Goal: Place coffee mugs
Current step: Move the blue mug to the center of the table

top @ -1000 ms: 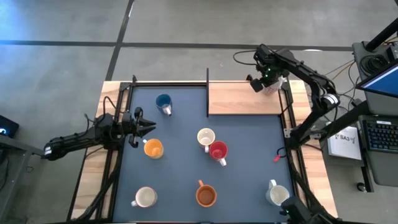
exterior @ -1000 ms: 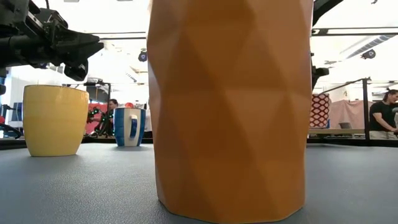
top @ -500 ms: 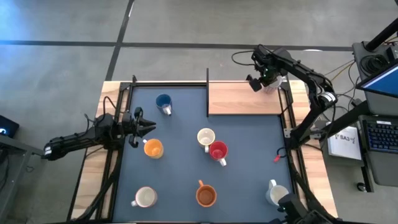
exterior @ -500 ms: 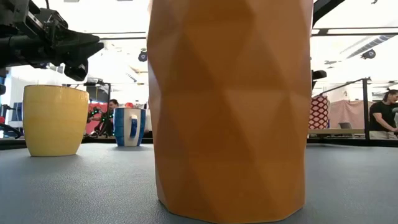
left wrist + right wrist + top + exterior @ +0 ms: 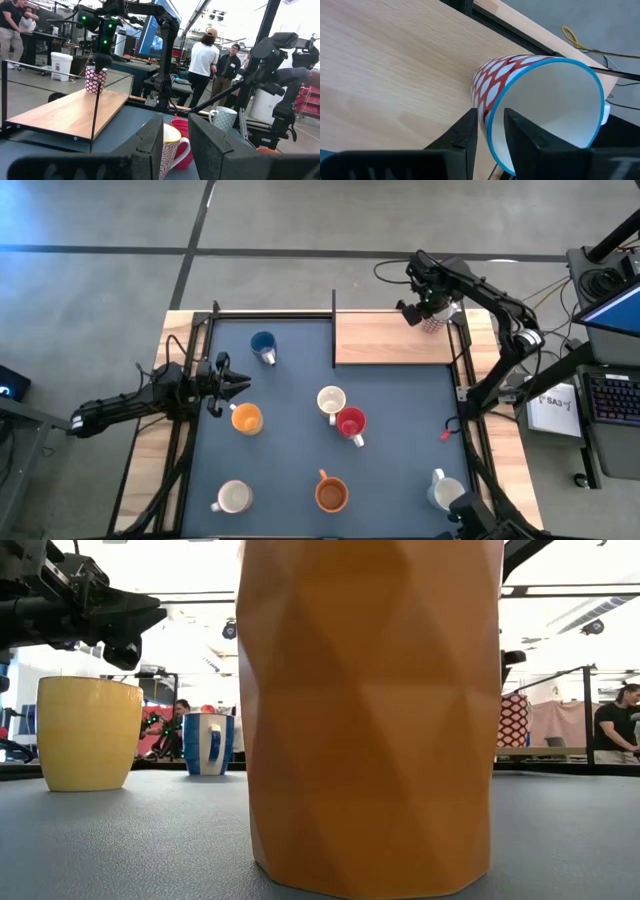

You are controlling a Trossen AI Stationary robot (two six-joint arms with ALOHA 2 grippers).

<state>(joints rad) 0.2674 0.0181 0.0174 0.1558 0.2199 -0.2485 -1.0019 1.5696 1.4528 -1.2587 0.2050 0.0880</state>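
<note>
An orange-brown mug (image 5: 370, 720) with faceted sides stands right in front of the lens on the dark desk (image 5: 120, 840), filling the middle of the frame from top to near bottom. To its left, farther back, a yellow mug (image 5: 88, 733) stands upright on the desk. Between the two, farther back again, a blue-and-white mug (image 5: 208, 743) stands upright with its handle facing the lens. My left hand (image 5: 140, 620) hangs in the upper left corner, above the yellow mug and clear of it, its dark fingers pointing right. Right of the big mug, a red-and-white patterned mug (image 5: 514, 719) stands on a raised wooden board (image 5: 560, 751). A person (image 5: 612, 725) in dark clothes is at the far right, in the room behind.
</note>
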